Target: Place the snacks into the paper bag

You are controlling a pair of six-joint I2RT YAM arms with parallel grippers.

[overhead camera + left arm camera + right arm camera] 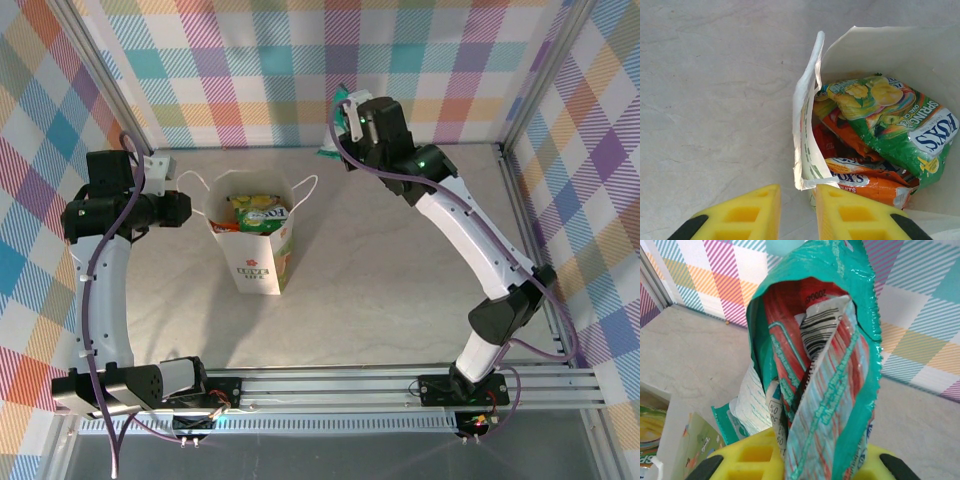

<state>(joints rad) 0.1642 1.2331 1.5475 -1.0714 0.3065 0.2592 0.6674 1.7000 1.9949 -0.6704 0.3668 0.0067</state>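
Risk rundown, view by view.

Top view: white paper gift bag with cartoon print (262, 262) stands upright left of centre on the grey desk (400, 260). Mouth is open, with a green-yellow foil packet (262, 215) lying across the top of the load. Left fingers (195, 210) sit at the bag's left rim. Right fingers (350, 120) are well apart from the bag, raised near the back wall, with the teal foil packet (345, 100) in them. That leaves a long carry to the bag. A bag that light could tip if arm or packet clips the rim. Its thin white cord handles (315, 180) flop outward and could snag.

Left wrist view: left fingers (821, 197) are nearly together with a narrow gap, and the bag's left wall (805, 150) ends right at that gap. Can't tell whether they pinch it or just hover. If they don't, nothing steadies the bag. That wall also folds inward, narrowing the mouth. Inside are the green-yellow packet (885, 125), an orange foil packet (865, 182), a second orange one (840, 132) beneath, and a red one (825, 142) deeper. The pile looks high, so I'd judge the last packet may perch on top and slide out.

Right wrist view: right fingers (772, 450) are clamped on the teal packet (815, 355) near its lower end. It's crumpled, folded lengthwise and stands up past them. The hold is on slick foil near one end, so the likely failure is a slip or swing in transit. Bag corner (690, 445) shows low left.
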